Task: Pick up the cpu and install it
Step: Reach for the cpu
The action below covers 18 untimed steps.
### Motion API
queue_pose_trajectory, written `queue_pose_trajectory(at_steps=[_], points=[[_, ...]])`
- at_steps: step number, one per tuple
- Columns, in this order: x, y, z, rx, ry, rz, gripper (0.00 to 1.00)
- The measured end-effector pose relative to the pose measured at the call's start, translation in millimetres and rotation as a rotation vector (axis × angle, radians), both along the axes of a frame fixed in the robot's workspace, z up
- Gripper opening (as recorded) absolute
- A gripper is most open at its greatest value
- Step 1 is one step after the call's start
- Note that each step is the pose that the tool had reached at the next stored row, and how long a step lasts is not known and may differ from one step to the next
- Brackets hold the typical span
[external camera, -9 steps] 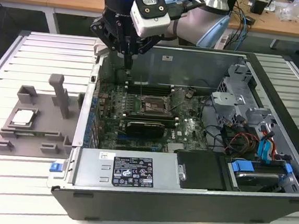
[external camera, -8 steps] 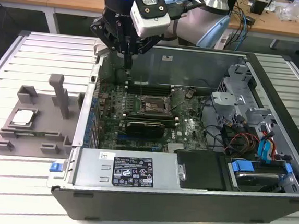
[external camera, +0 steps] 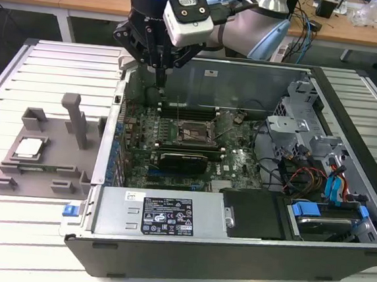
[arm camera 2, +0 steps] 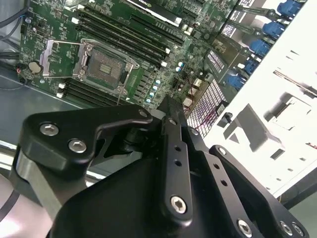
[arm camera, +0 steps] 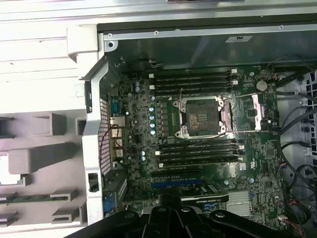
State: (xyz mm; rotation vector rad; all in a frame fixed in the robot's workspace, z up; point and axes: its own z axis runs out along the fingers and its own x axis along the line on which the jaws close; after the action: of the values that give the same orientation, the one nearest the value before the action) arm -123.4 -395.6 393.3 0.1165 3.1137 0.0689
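Black gripper (external camera: 159, 78) points down over computer case (external camera: 246, 87).

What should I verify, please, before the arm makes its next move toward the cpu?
1. The cpu lies flat on the fixture with nothing on top: ok.
2. The socket is open and empty: ok.
3. The gripper is above the cpu: not ok. It hangs inside the case, near the wall on the exterior view's left.
4. The cpu's corner mark matches the socket: cannot tell.
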Motion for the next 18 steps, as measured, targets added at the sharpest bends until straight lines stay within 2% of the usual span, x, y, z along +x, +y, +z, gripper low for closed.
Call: queue_pose_trajectory(at_steps=[4, 7, 18], points=[[-2.0, 0.0, 0.0, 0.0, 0.0, 0.0, 0.11], [-7.8, 0.0, 0.0, 0.0, 0.0, 0.0, 0.11], [-18.6, 0.0, 0.0, 0.0, 0.0, 0.0, 0.11]])
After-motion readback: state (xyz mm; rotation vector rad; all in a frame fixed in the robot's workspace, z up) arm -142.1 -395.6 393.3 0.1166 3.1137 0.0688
